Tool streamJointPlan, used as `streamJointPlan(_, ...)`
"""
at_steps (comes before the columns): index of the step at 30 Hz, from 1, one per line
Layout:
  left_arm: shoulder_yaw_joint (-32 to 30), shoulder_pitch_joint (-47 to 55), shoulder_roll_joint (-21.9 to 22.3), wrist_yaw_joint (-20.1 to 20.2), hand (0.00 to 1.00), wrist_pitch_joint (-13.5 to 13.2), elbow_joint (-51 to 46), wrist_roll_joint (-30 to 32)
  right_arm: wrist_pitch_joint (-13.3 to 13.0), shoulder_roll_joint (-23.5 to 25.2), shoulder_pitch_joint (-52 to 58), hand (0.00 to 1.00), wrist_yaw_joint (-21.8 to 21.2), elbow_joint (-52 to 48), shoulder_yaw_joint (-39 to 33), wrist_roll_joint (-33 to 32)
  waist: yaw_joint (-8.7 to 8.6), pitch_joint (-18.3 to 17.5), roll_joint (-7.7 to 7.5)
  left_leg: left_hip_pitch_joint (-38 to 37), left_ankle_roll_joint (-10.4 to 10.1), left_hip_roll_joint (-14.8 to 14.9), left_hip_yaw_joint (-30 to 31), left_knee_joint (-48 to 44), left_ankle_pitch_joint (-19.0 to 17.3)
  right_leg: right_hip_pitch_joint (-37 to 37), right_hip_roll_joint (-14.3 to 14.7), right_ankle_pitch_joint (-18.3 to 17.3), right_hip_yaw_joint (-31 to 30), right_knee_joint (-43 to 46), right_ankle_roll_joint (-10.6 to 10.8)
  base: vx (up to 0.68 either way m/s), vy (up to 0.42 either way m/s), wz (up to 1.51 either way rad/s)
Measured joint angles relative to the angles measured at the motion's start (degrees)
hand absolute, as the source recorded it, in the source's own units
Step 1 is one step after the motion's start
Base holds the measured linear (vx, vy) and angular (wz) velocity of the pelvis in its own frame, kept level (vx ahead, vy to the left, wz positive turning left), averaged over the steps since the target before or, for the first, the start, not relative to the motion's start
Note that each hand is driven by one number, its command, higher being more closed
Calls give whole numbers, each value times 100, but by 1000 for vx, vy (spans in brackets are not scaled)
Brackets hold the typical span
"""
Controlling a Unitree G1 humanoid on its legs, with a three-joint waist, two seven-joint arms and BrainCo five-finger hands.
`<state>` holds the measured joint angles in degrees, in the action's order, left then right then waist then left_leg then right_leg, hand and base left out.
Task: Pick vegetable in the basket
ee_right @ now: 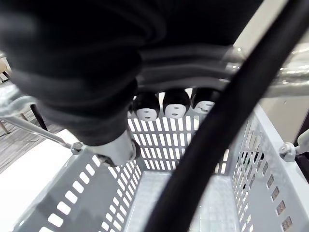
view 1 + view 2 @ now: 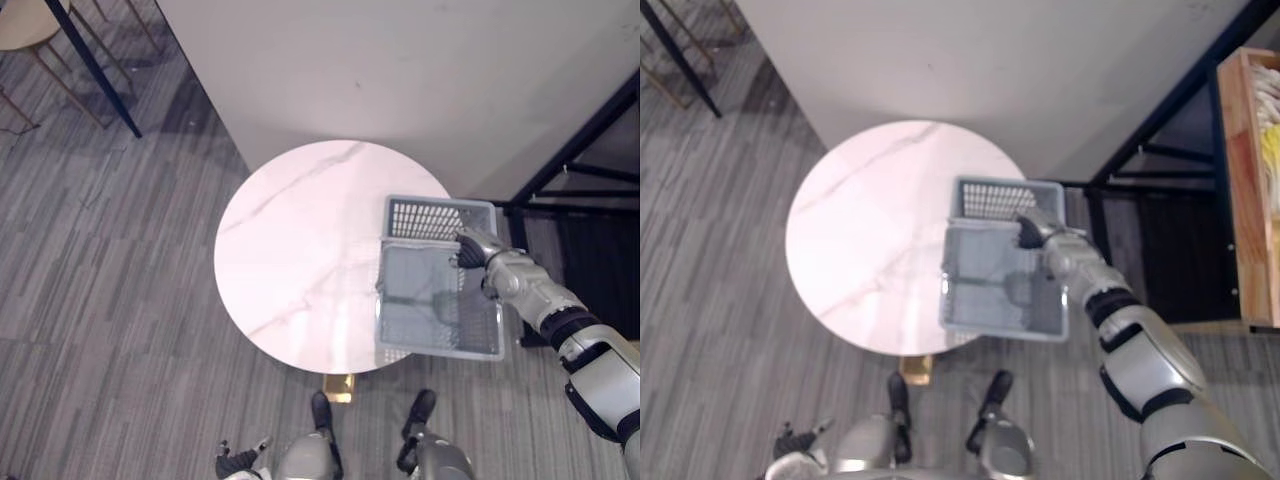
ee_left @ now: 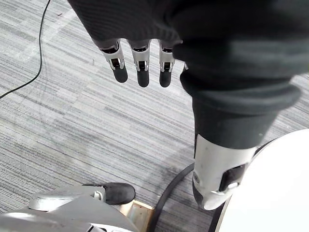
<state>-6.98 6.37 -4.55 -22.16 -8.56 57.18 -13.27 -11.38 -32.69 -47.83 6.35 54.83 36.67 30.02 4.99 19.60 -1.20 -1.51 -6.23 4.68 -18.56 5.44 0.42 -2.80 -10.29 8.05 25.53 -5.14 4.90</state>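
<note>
right hand (image 2: 478, 250) clenched on the wire handle (image 1: 43, 132) of the grey basket (image 2: 432, 218), fingers (image 1: 175, 103) hooked over it; the basket hangs just below the hand, over the edge of the round table (image 2: 290, 250) and partly past it, can't tell if it touches the top. its floor under the fingers looks bare, so i judge it light, stiff slotted plastic, likely to swing and tip on its handle, and best gripped mid-handle to ride level. left hand (image 3: 141, 60) slack, fingers straight, over carpet (image 3: 58, 111).
</note>
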Motion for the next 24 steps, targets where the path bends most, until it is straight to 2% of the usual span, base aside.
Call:
streamJointPlan(5, 0, 0, -8, 2, 0, 39, -6, 4, 21, -35, 188, 100, -8, -511, 28, 192, -23, -5, -8, -33, 0, 8, -23, -1, 0, 19, 3, 1, -19, 0, 0, 0, 0, -1)
streamJointPlan(9, -13, 1, -10, 8, 0, 101, -13, 49, -11, -171, 708, 100, -53, -1548, 40, 320, -42, -16, -27, -105, -3, 8, -98, -1, -3, 51, 2, 21, -81, -2, 6, -1, 0, -7)
streamJointPlan(12, -39, 40, -27, 16, 0, 173, -9, 73, -75, -319, 1078, 100, -63, -2376, 27, 319, -156, -39, -65, -157, -4, 5, -112, -1, -3, 109, 0, 52, -101, -23, 12, -10, -3, -3)
streamJointPlan(17, -248, 203, -105, 120, 0, 257, 126, 150, -291, -708, 2032, 100, -169, -3644, -142, 312, -318, -380, -314, -176, -5, 10, -174, -1, -5, 105, 22, 69, -190, -72, 35, -26, -14, -6)
streamJointPlan(20, -255, 246, -137, 138, 0, 306, 241, 347, -384, -896, 2486, 100, -174, -3972, -299, 302, -327, -569, -357, -222, -12, 14, -274, -1, -14, 93, 31, 74, -283, -74, 38, -19, -10, -16)
streamJointPlan(24, -408, 252, -120, 240, 0, 375, 436, 554, -555, -1360, 3288, 100, -211, -4404, -528, 266, -374, -842, -321, -274, -25, 25, -347, 0, -31, 93, 42, 74, -369, -70, 39, -23, -12, -11)
